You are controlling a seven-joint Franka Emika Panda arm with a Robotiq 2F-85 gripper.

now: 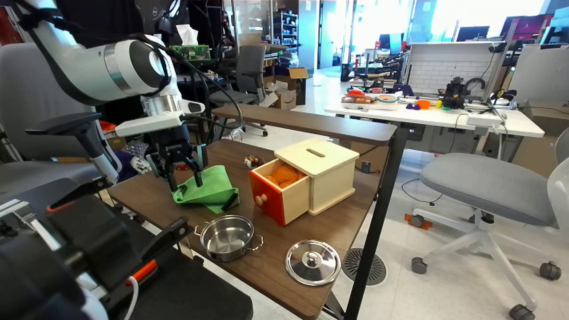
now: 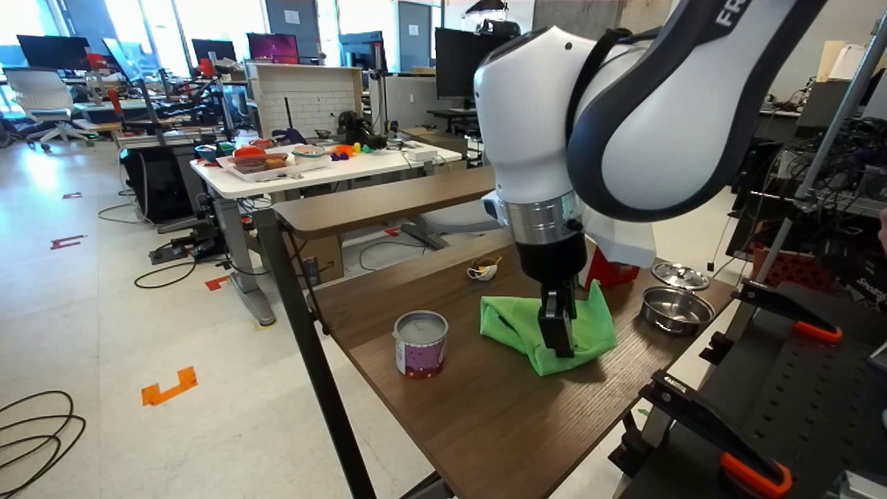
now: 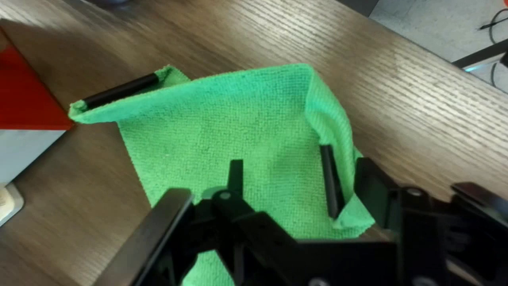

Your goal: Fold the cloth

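Observation:
The lime-green cloth (image 1: 213,184) lies on the brown table in both exterior views (image 2: 592,329), with a raised, turned-over edge. In the wrist view the cloth (image 3: 246,131) has its far edge and right edge folded inward. Black strips (image 3: 333,182) show on two of its corners. My gripper (image 1: 186,186) points down over the cloth and is open; it also shows in an exterior view (image 2: 558,346). In the wrist view the gripper's fingers (image 3: 299,162) are apart, one over the cloth and one just outside its right folded edge. Whether the fingertips touch the cloth cannot be told.
A wooden box (image 1: 333,182) with an open red-fronted drawer (image 1: 271,200) stands beside the cloth. A steel pot (image 1: 226,240) and its lid (image 1: 313,262) lie near the table's edge. A purple can (image 2: 421,350) and a small cup (image 2: 484,269) stand on the other side. A raised shelf (image 1: 306,122) runs along the table.

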